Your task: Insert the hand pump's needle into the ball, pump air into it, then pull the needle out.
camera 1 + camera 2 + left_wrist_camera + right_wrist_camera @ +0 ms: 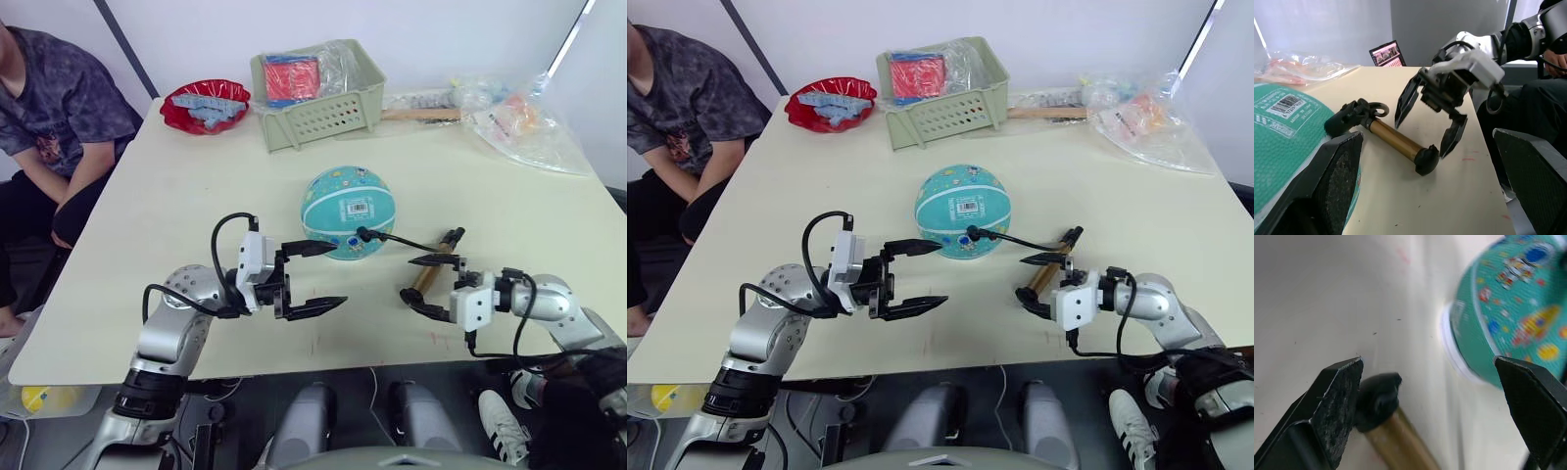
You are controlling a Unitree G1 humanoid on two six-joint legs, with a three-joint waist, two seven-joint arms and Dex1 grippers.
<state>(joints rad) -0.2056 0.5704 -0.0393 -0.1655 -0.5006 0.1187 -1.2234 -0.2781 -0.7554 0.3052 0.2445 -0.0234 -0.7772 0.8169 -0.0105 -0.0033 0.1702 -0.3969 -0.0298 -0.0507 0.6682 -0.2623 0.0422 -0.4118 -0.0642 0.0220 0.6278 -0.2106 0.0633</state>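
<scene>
Teal ball (347, 211) sits mid-table (176, 206), hose fitting at its near side. Brass hand pump (432, 267) lies just right of it. Right gripper (427, 286) spread wide around the pump's near end; left gripper (313, 277) spread, beside the ball.

Cream table (176, 206); on it: ball (347, 211); hand pump (435, 261); green basket (317, 94); red bowl (205, 106); plastic bags (519, 121).

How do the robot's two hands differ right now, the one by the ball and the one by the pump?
The left hand sits beside the ball, one finger nearly touching it; the right hand straddles the near end of the hand pump lying on the table. The left hand has nothing between its fingers; the right has the pump between them. Both are open, gripping nothing.
</scene>
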